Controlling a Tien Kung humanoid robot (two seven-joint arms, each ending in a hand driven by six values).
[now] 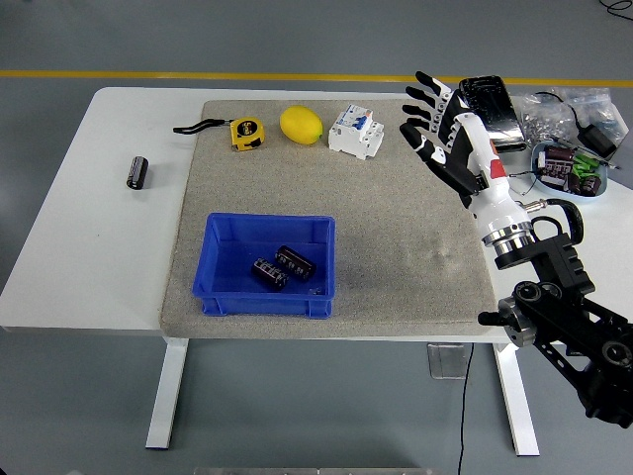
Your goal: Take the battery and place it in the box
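A blue box (216, 267) stands on the grey mat near the table's front. Two dark batteries (282, 267) lie inside it, side by side. Another black battery (136, 171) lies on the bare white table at the far left. My right hand (435, 114) is raised at the right, above the mat's far right corner, fingers spread and empty, well away from the box. My left arm is out of view.
A yellow tape measure (245, 132), a lemon (301, 125) and a white breaker (356, 131) lie along the mat's far edge. A black device (495, 109), a bowl of parts (572, 170) and cables sit at the far right.
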